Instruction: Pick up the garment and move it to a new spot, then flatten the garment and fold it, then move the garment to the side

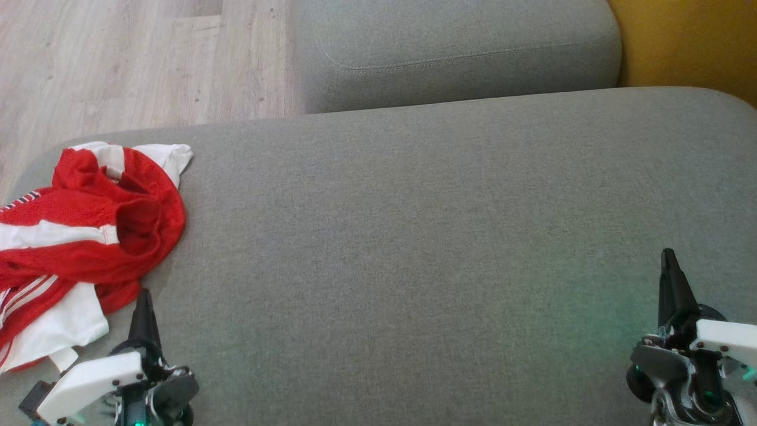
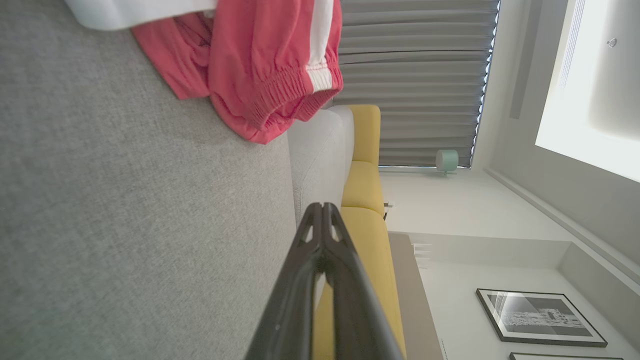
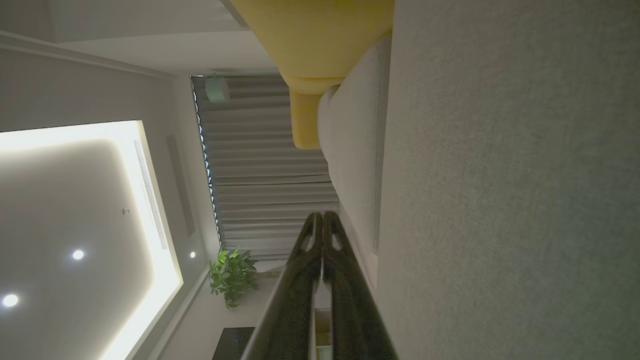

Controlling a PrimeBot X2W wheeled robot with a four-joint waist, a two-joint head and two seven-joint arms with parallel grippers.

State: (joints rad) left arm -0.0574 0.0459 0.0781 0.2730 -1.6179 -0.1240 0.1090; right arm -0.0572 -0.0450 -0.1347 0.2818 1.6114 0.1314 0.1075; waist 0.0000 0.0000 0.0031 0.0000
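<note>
Left gripper [image 1: 144, 303]: fingers together, empty, just beside the garment [image 1: 59, 319], crumpled at the left end of the cushion [image 1: 414, 236]. Right gripper [image 1: 669, 263]: likewise closed, empty, well apart. You seemingly have every step left: pick-up, move, flatten, fold, set aside.

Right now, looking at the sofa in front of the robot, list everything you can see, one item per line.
garment: one crumpled heap, red with white parts and striped trim, left end of the seat cushion
seat cushion: one, grey, across the foreground
second cushion: one, grey, beyond the first
yellow upholstery: one piece, far right
floor: pale wood, far left
curtain: one, grey, in the background
framed picture: one in full, dark frame, on the white wall
plant: one, green, by the curtain
left gripper: dark fingers shut, empty, tip by the garment's near edge
right gripper: dark fingers shut, empty, over the seat cushion's right end
</note>
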